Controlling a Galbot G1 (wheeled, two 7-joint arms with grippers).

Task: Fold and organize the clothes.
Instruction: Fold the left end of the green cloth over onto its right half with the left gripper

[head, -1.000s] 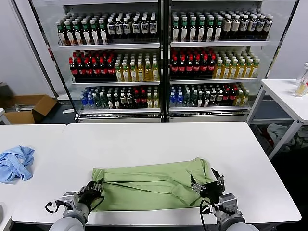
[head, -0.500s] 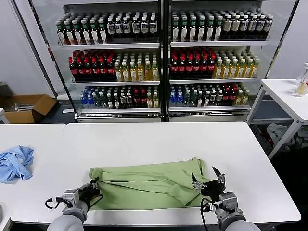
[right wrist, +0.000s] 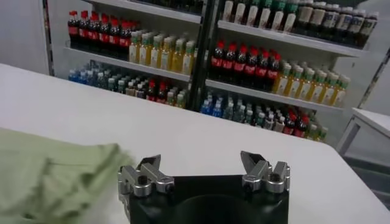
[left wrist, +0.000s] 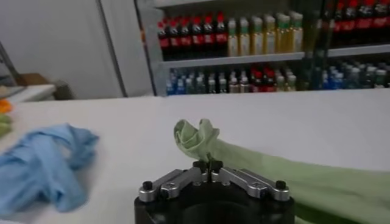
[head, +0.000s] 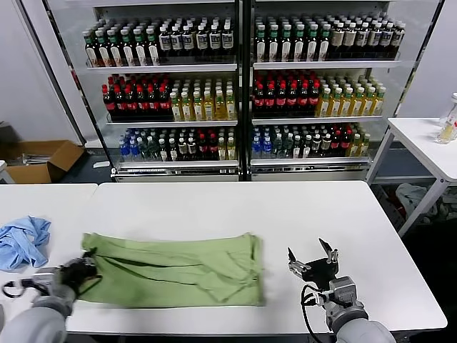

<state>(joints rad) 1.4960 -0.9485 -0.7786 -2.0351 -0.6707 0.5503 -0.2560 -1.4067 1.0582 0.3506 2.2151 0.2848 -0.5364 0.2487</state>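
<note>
The light green polo shirt (head: pixel 175 268) lies folded into a long band across the front of the white counter (head: pixel 235 207). The left tool (head: pixel 77 271) is clenched on the shirt's left end, a bunched knot of fabric pinched between its fingers. The right tool (head: pixel 312 259) hangs released, empty, just off the shirt's right edge. A crumpled light blue cloth (head: pixel 21 241) sits beyond the left tool.

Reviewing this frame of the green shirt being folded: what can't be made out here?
- Shirt: collar, buttons and chest print hidden by its own folds, head view.
- Left hand: its fingertips are buried in bunched shirt fabric, left wrist view.
- Blue cloth: cut off by the head view's left edge.
- Right hand: open, holding nothing.
</note>
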